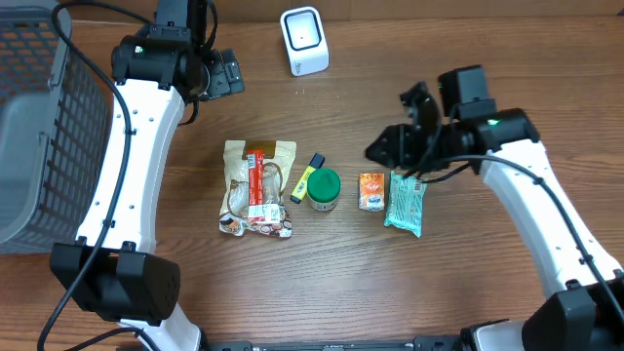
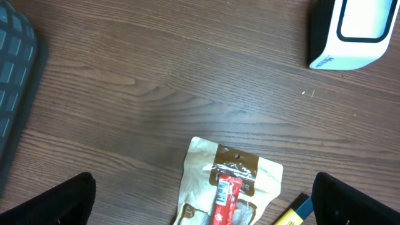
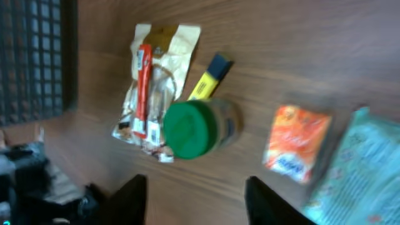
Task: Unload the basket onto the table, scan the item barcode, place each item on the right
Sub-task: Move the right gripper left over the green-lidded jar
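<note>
The white barcode scanner (image 1: 304, 41) stands upright at the back of the table and also shows in the left wrist view (image 2: 353, 31). Several items lie in a row mid-table: a beige snack bag with a red stick (image 1: 255, 185), a yellow highlighter (image 1: 306, 177), a green-lidded jar (image 1: 324, 189), an orange packet (image 1: 370, 191) and a teal packet (image 1: 406, 203). My right gripper (image 1: 390, 141) moves high above and behind the two packets, jaws apart with only table between them (image 3: 200, 203). My left gripper (image 1: 226, 73) hangs wide open left of the scanner, behind the snack bag (image 2: 228, 187).
A grey mesh basket (image 1: 39, 127) fills the left edge of the table. In the right wrist view the jar (image 3: 190, 129) lies ahead, with the orange packet (image 3: 297, 144) and teal packet (image 3: 362, 162) to its right.
</note>
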